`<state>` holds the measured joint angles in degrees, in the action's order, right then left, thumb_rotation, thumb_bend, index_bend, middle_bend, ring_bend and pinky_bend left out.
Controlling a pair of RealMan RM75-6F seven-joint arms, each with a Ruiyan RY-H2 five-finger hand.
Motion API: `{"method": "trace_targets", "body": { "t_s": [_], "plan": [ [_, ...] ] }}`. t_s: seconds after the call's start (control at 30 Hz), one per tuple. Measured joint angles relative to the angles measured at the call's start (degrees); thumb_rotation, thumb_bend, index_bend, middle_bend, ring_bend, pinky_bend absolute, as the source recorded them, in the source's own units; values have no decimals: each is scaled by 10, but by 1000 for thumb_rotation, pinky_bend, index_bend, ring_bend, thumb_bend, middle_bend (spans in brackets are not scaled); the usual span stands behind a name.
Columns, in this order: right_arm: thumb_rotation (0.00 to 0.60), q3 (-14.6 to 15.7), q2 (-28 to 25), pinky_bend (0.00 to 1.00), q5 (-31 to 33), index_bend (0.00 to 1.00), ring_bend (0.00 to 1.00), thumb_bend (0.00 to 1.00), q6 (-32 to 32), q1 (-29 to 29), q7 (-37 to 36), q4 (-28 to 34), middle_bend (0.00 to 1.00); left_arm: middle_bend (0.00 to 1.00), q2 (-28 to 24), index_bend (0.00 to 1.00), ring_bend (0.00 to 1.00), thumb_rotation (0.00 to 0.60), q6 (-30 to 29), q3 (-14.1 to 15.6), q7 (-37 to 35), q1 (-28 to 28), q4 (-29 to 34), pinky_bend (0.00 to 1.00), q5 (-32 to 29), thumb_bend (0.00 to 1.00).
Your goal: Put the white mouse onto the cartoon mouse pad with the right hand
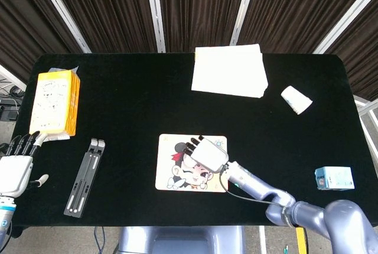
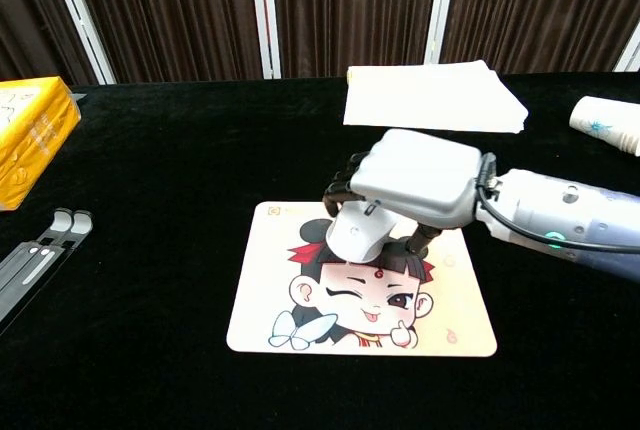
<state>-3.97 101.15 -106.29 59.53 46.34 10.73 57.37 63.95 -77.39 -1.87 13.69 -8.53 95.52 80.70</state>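
Note:
The cartoon mouse pad (image 2: pixel 300 315) (image 1: pixel 171 177) lies flat near the table's front middle, showing a winking girl with black hair buns. My right hand (image 2: pixel 415 178) (image 1: pixel 207 154) hovers over the pad's upper middle and grips the white mouse (image 2: pixel 358 233) from above, fingers wrapped round its sides. In the chest view the mouse sits over the girl's hair, on or just above the pad; I cannot tell whether it touches. From the head view the hand hides the mouse. My left hand (image 1: pixel 13 168) rests at the table's front left corner, fingers apart, holding nothing.
A yellow box (image 1: pixel 54 101) and a black folding stand (image 1: pixel 85 174) lie at the left. A white paper stack (image 1: pixel 229 71) sits at the back, a tipped paper cup (image 1: pixel 296 100) to its right, and a small blue box (image 1: pixel 334 178) at the front right.

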Motion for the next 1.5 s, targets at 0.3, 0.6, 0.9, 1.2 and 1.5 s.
{"method": "trace_targets", "body": {
  "t_s": [0.3, 0.6, 0.9, 1.2, 1.5],
  "plan": [
    [600, 61, 31, 515, -74, 668, 351, 302, 60, 43, -113, -89, 554, 0, -2, 0, 0, 600, 4, 1, -1, -2, 5, 0, -4, 182],
    [600, 98, 63, 499, -100, 668, 351, 300, 105, 49, -145, -148, 554, 0, -2, 0, 0, 600, 3, 1, -3, -2, 6, 0, -6, 183],
    [600, 116, 80, 462, -102, 668, 350, 295, 115, 52, -151, -197, 554, 0, -2, 0, 0, 600, 4, 2, 0, -3, 7, 0, -8, 182],
    [600, 129, 81, 49, -95, 486, 76, 210, 110, 61, -134, -224, 335, 0, -2, 0, 0, 600, 5, 2, 2, -4, 9, 0, -11, 181],
    [600, 127, 69, 0, -72, 135, 0, 124, 77, 59, -80, -192, 44, 0, -2, 0, 0, 600, 3, 3, 4, -4, 10, 0, -11, 181]
  ]
}}
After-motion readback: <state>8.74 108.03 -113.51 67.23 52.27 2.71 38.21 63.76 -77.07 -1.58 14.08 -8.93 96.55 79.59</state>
